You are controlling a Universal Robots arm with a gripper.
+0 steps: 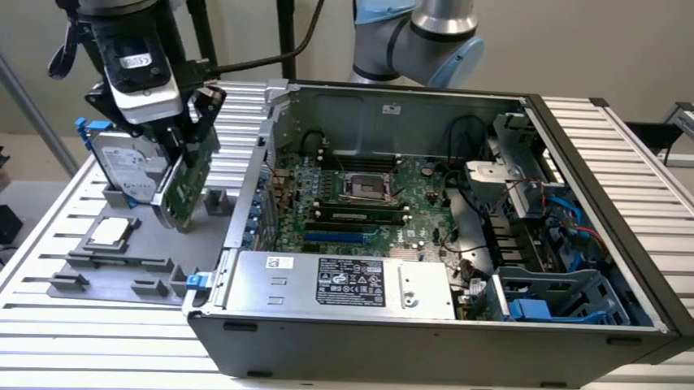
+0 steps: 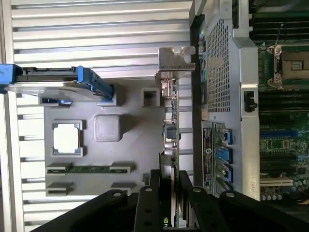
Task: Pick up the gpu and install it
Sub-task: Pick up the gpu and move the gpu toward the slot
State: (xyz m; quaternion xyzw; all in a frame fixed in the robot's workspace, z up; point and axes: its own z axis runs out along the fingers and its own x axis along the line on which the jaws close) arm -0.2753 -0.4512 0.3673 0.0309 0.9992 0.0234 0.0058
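i have the gripper in the upper left of the exterior view, above the grey tray that lies on the slatted table beside the open computer case. its fingers are drawn in about halfway and clamped on the gpu, one pad on each flat face.

the card hangs on edge and leans a little, with the green side facing the case. i'd say it is held by its faces so the long lower edge points down, ready for a slot.

in the wrist view the gripper looks straight down the gpu, so the card shows as a thin line. the silver bracket is at the end away from the fingers.

the card is outside the case, between the hard drive standing in the tray and the case's side wall, and touches neither. its lower end is close over the tray, but i cannot tell whether it has cleared its holder.

the small square chip lies flat in its pocket, left alone. the motherboard inside the case has nothing of the card in it, so the install is not yet done.
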